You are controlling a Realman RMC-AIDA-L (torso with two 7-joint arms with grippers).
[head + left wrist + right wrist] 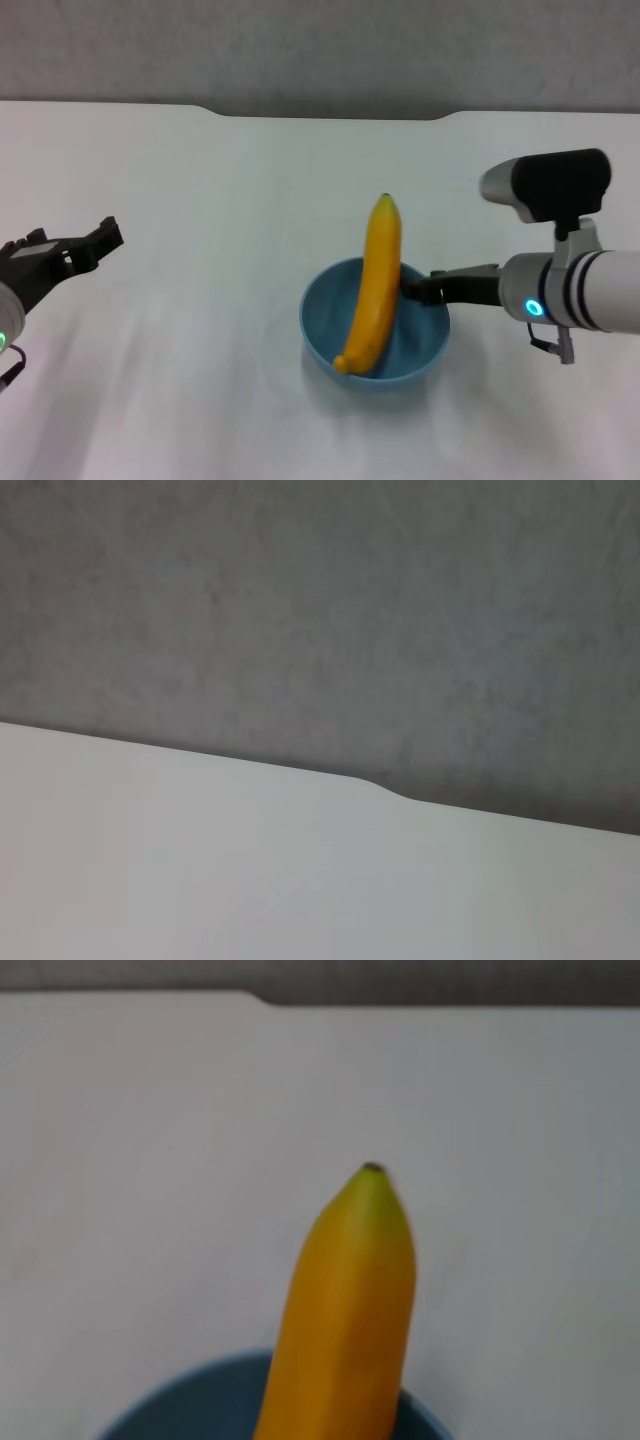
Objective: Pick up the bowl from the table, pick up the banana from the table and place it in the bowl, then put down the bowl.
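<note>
A yellow-orange banana (372, 290) lies in a light-blue bowl (325, 325) near the middle of a white table (200, 200), its lower end down against the near inside wall and its dark stem tip jutting out over the far rim. From the right wrist camera the fruit fills the view, rising out of the bowl's edge (190, 1400) toward the notch in the table's far side.

The right gripper (418, 288) reaches in from the robot's right, and its dark fingers meet the bowl at the rim just beside the banana; they are opening at that rim. Whether the bowl hangs just clear of the tabletop or already rests on it cannot be told from here, though a faint shadow sits close beneath it.

The left gripper (95, 245) hovers well apart at the robot's left, its fingers spread and empty. Its wrist camera shows only bare table (250, 870) and the grey wall (320, 610) beyond.

With the fruit already in the bowl, the step in hand looks to be the last one: letting go. That calls for a clean opening of the fingers and a withdrawal away from the rim.
</note>
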